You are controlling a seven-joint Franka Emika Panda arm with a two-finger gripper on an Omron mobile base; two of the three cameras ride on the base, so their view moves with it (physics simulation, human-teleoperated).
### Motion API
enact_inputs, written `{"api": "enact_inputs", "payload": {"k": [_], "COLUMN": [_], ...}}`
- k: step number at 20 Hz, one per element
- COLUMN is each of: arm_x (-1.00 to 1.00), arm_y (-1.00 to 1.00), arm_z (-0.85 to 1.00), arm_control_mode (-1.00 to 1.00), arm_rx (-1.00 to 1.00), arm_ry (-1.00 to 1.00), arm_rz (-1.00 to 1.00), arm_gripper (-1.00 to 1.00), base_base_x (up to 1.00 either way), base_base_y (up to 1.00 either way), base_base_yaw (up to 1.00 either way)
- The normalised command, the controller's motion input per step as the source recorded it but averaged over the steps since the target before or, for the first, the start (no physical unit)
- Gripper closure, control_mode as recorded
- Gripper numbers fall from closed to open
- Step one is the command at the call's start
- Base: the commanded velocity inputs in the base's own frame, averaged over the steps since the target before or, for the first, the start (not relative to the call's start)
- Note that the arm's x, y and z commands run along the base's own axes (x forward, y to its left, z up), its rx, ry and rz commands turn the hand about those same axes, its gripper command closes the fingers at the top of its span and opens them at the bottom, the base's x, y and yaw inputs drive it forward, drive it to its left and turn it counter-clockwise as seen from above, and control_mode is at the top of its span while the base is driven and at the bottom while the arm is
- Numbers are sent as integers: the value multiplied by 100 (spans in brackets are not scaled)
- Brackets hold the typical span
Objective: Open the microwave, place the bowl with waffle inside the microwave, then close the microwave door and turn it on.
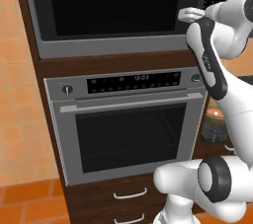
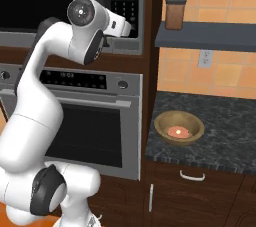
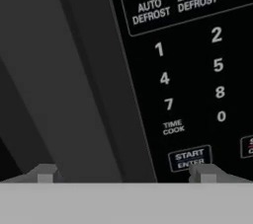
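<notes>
The microwave (image 1: 113, 45) sits high in the cabinet with its black glass door (image 1: 108, 6) shut. My gripper (image 3: 127, 174) is open and held right up against the microwave's right side. Its fingertips (image 3: 47, 173) straddle the dark vertical handle bar (image 3: 94, 80) and the edge of the keypad (image 3: 197, 70), and one tip stands just below the START button (image 3: 190, 158). The door handle is between the fingers. The tan bowl (image 2: 179, 128) with the reddish-brown waffle stands on the dark stone counter (image 2: 225, 121), to the right and well below my hand (image 2: 122, 26).
A grey oven (image 1: 128, 124) with two knobs and a horizontal handle sits under the microwave, with drawers (image 1: 131, 193) below it. A brown jar (image 2: 175, 13) stands on a shelf above the counter. My arm (image 1: 207, 60) crosses in front of the oven's right edge.
</notes>
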Motion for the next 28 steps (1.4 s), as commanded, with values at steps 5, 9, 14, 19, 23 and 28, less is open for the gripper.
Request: {"api": "enact_inputs", "payload": {"k": [5, 9, 14, 19, 23, 28], "arm_x": [14, -6, -81, -100, -100, -100], "arm_y": [0, 5, 0, -14, -28, -17], "arm_z": [0, 0, 14, 11, 0, 0], "arm_control_mode": [-100, -100, -100, -100, -100, -100], "arm_rx": [-2, -3, -15, -11, 0, -1], "arm_ry": [1, 0, 0, -2, -12, -15], "arm_rz": [0, 0, -11, -26, -38, -34], "arm_gripper": [100, 100, 100, 100, 100, 100], "base_base_x": [0, 0, 0, 0, 0, 0], "base_base_y": [0, 0, 0, 0, 0, 0], "base_base_yaw": [0, 0, 0, 0, 0, 0]}}
